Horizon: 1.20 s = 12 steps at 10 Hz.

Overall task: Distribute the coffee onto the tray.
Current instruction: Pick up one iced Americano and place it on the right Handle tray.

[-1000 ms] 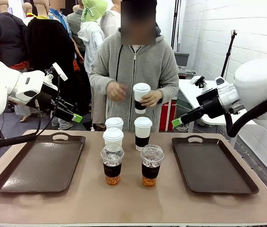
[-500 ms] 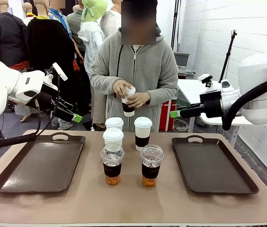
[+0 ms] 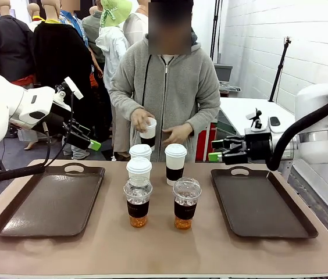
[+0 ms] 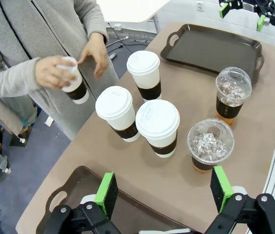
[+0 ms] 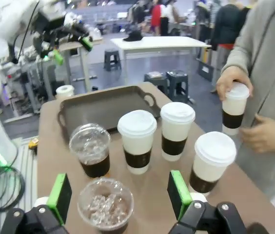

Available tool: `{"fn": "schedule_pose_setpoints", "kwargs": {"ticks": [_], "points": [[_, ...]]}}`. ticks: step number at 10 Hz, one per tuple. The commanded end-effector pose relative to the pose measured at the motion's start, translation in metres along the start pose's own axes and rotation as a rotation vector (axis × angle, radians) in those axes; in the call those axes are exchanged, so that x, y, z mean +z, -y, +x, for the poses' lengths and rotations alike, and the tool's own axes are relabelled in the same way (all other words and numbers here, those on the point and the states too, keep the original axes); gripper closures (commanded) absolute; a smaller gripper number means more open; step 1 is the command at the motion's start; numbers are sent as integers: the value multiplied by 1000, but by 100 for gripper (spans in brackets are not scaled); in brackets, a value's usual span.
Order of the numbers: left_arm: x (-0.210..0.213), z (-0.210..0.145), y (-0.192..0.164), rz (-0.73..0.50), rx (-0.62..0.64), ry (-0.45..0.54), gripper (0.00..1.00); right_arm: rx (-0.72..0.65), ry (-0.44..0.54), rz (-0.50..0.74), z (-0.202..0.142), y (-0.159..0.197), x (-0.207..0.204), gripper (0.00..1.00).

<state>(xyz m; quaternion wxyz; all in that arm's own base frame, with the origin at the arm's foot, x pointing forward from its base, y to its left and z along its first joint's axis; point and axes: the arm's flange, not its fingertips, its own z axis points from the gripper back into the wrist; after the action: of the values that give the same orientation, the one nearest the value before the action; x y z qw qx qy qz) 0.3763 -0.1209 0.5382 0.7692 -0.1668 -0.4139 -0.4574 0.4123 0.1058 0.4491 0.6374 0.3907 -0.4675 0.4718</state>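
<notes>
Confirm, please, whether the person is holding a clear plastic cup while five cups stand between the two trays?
Not quite: the held cup is white paper with a black sleeve, as the left wrist view shows; five cups do stand between the two trays.

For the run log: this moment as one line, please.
left gripper: open, empty; right gripper: open, empty; person's hand: holding white cup; five cups: standing on table

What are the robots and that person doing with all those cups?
A person's hand holds a white lidded cup over the table. Three more white cups and two clear iced cups stand between two brown trays. The left gripper and right gripper hover open, holding nothing.
</notes>
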Motion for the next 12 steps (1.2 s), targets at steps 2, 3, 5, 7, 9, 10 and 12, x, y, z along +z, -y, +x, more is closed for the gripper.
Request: {"fn": "schedule_pose_setpoints", "kwargs": {"ticks": [2,3,5,7,9,10,12], "points": [[-1,-2,-1,-7,7,3,0,53,-25,66,-24,7,0,0],[-1,-2,-1,-7,7,3,0,42,-29,74,-31,9,-1,0],[-1,-2,-1,-7,7,3,0,31,-20,55,-24,5,-1,0],[-1,-2,-1,-7,7,3,0,31,-20,55,-24,5,-1,0],[-1,-2,-1,-7,7,3,0,31,-20,55,-24,5,-1,0],[-1,-2,-1,-7,7,3,0,31,-31,54,-25,6,0,0],[-1,-2,-1,-7,7,3,0,71,52,94,-50,16,0,0]]}}
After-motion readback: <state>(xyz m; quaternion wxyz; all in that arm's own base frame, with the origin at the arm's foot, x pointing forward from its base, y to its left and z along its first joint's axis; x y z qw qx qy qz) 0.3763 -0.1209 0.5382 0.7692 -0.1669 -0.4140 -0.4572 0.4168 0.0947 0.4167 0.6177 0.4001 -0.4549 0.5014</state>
